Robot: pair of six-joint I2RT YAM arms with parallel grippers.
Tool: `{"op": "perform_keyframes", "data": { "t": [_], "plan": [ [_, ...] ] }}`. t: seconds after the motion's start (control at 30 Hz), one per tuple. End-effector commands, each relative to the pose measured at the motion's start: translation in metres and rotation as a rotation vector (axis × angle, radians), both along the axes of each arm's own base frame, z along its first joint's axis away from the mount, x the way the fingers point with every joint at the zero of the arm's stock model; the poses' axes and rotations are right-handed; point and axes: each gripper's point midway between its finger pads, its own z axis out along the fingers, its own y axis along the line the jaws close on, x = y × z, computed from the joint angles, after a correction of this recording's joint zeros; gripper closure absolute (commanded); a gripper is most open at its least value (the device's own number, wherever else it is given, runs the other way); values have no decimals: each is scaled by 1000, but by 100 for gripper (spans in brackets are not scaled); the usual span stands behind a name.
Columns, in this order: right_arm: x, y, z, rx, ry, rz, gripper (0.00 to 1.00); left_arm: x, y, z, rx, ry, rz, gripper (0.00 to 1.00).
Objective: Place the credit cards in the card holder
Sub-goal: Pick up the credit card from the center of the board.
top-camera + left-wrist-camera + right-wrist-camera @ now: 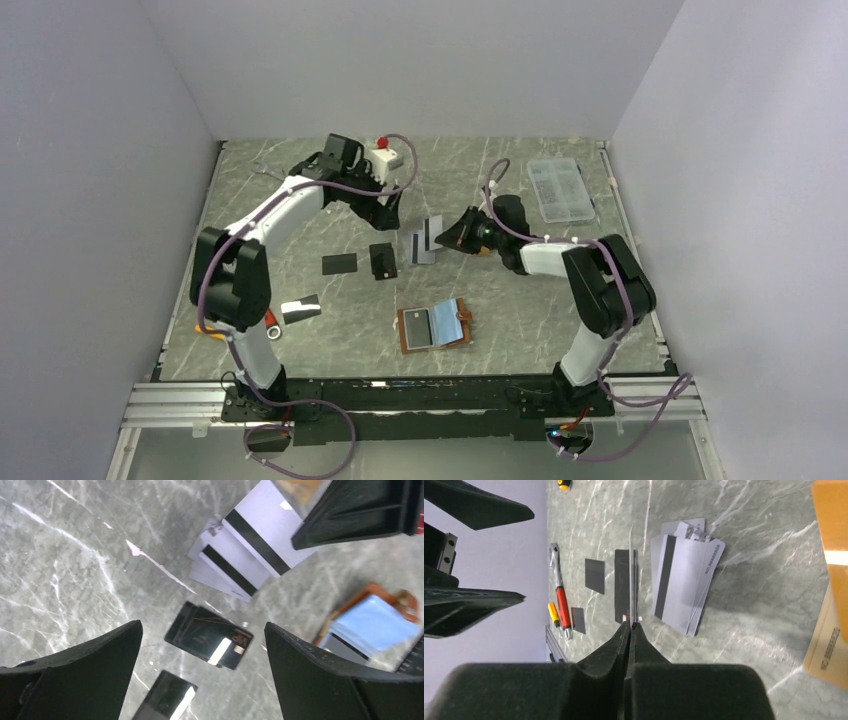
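A clear plastic compartment box lay at the far right of the grey marble-patterned table. A white box with a red button sat on the left arm's wrist. A red-handled tool lay beside a small yellow screwdriver toward the near left.

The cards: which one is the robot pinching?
The card standing edge-on in the shut right gripper. The other loose cards lie flat on the table.

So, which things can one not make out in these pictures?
Right wrist: the card in the right gripper shows only its edge; face hidden.
Left wrist: card holder partly behind a finger of the left gripper.
Right wrist: orange card cut off by the frame edge.
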Motion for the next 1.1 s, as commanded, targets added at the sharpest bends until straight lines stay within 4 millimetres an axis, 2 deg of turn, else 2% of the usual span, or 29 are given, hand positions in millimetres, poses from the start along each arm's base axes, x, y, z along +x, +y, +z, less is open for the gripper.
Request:
{"op": "perform_keyframes", "data": {
  "t": [0.0, 0.13, 0.23, 0.37, 0.47, 0.63, 0.73, 0.8, 0.97, 1.07],
  "plan": [
    [-13, -3, 39, 10, -132, 29, 100, -50, -23, 41, -280, 181, -76, 1],
    [-36, -5, 69, 16, -220, 48, 100, -80, -39, 57, -467, 291, -108, 1],
    [-58, -5, 87, 3, -269, 68, 100, -102, -46, 57, -551, 396, -158, 1],
    [-86, 4, 103, 16, -304, 111, 100, -114, -50, 59, -630, 442, -192, 1],
    [-99, 9, 110, 26, -309, 129, 100, -120, -53, 69, -693, 452, -221, 1],
    [-107, 14, 117, 56, -310, 142, 100, -133, -52, 90, -820, 457, -269, 7],
    [-109, 18, 121, 72, -313, 150, 100, -137, -50, 100, -846, 414, -293, 16],
    [-109, 21, 124, 88, -319, 158, 100, -139, -50, 102, -846, 401, -297, 22],
    [-112, 32, 128, 127, -317, 182, 100, -138, -51, 107, -855, 394, -299, 25],
    [-112, 35, 128, 135, -314, 182, 100, -138, -50, 106, -847, 392, -291, 32]
  ]
}}
